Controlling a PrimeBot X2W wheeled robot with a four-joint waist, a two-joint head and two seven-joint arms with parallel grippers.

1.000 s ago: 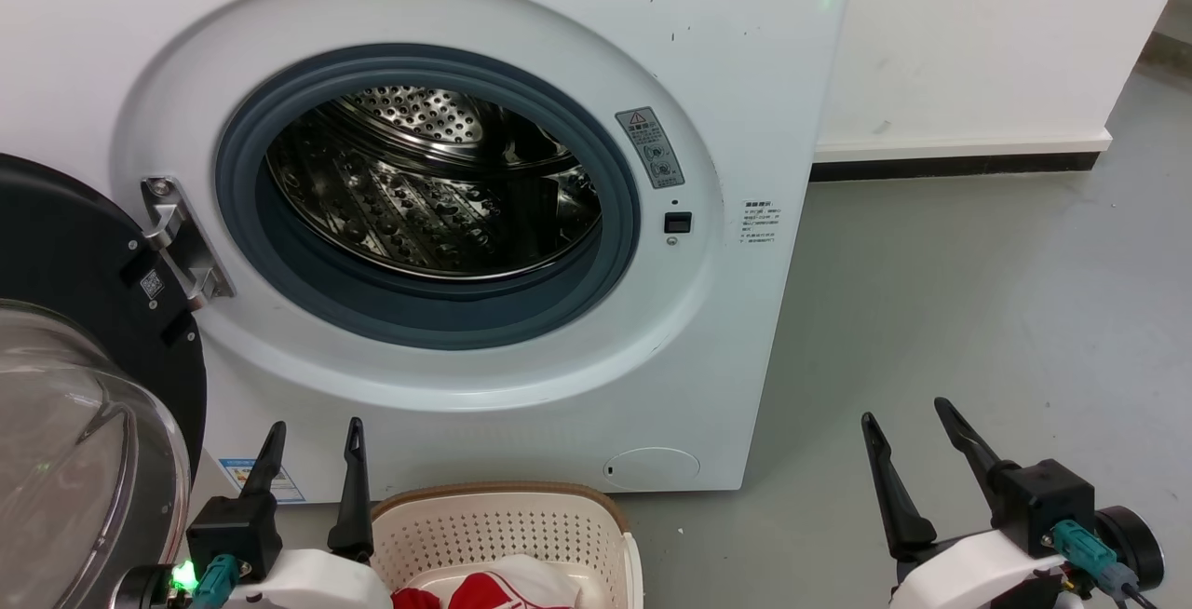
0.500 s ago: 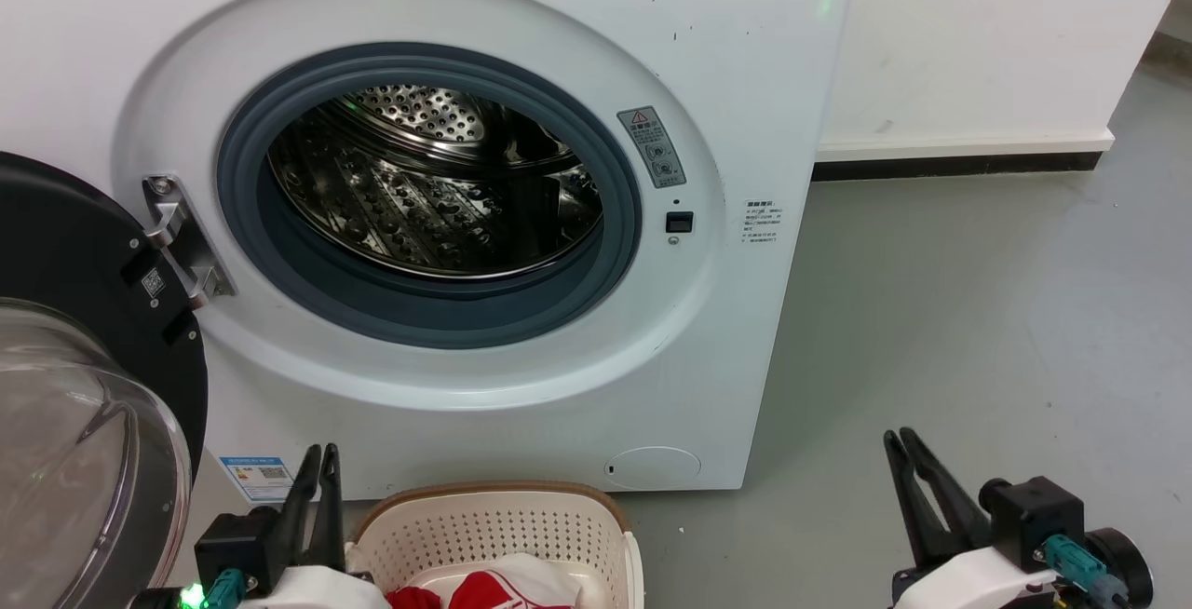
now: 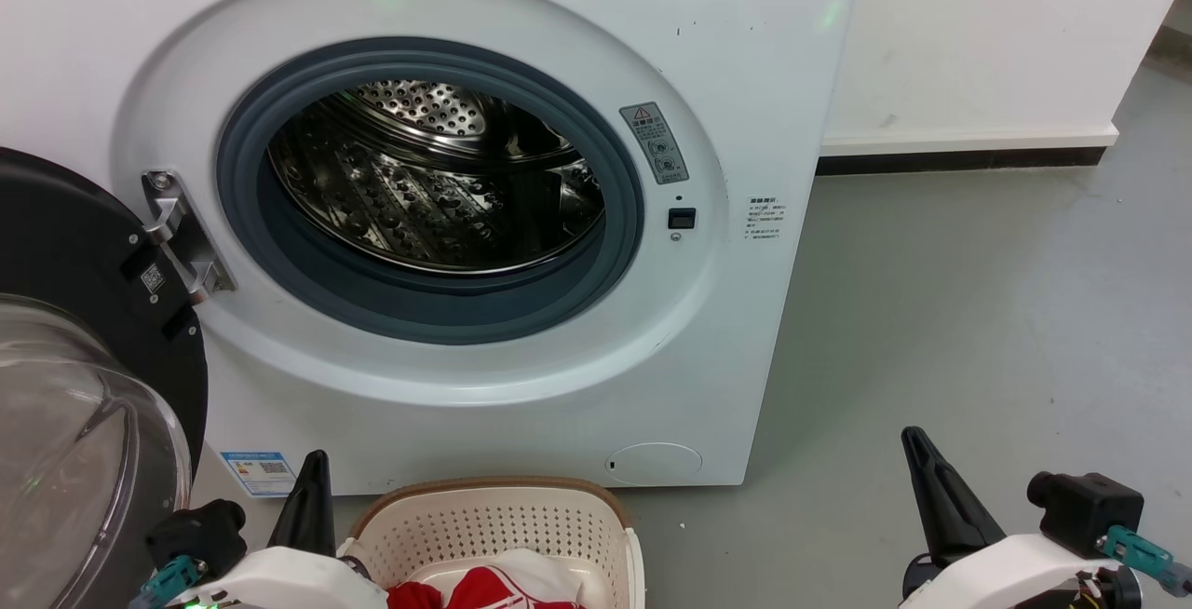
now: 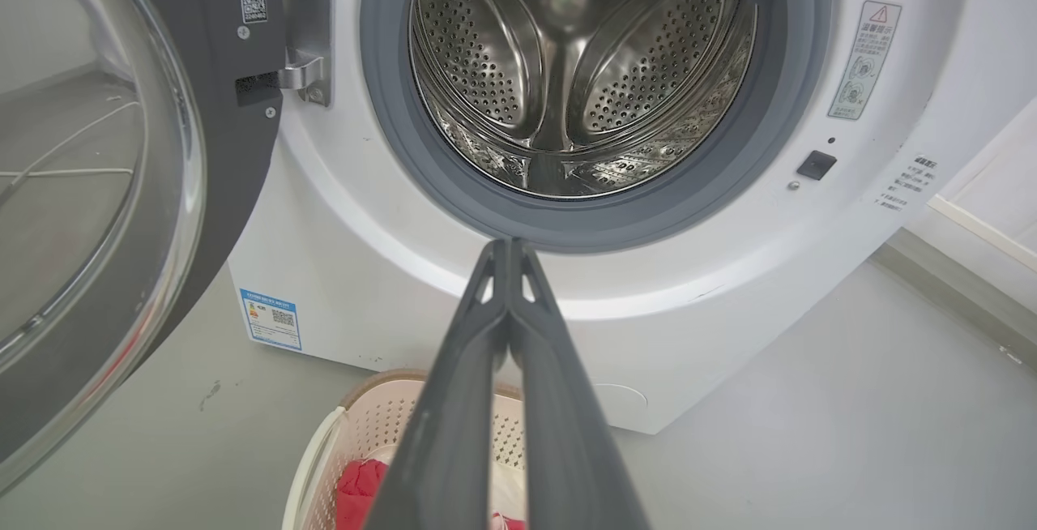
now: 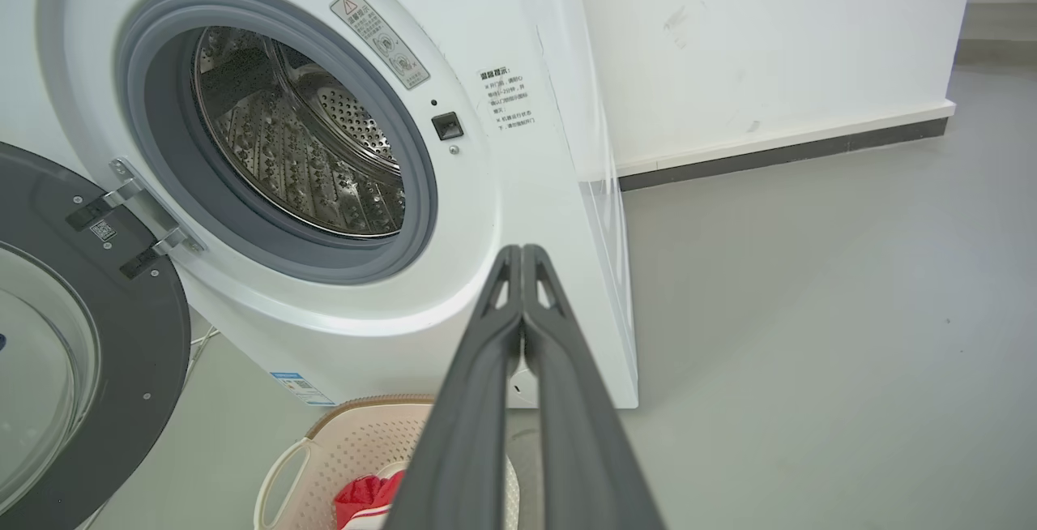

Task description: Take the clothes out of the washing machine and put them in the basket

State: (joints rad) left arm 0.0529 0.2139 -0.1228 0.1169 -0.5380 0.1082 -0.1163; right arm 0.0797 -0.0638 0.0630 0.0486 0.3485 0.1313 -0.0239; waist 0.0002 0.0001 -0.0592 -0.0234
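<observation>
Now: left gripper [image 3: 314, 467], lower left, and right gripper [image 3: 916, 449], lower right, both pinched tight, empty. Red-and-white clothes [image 3: 503, 587] lie in basket [image 3: 484, 486], bottom centre, below washer [image 3: 745, 125]; door [image 3: 56, 246] open, left edge.

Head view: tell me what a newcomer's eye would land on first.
The open porthole of the washing machine dominates the centre, its shiny perforated drum showing no laundry. At the left, the dark-rimmed glass door stands swung open. At the bottom edge, the cream basket holds red and white clothes, flanked by the shut left tool and right tool.
</observation>
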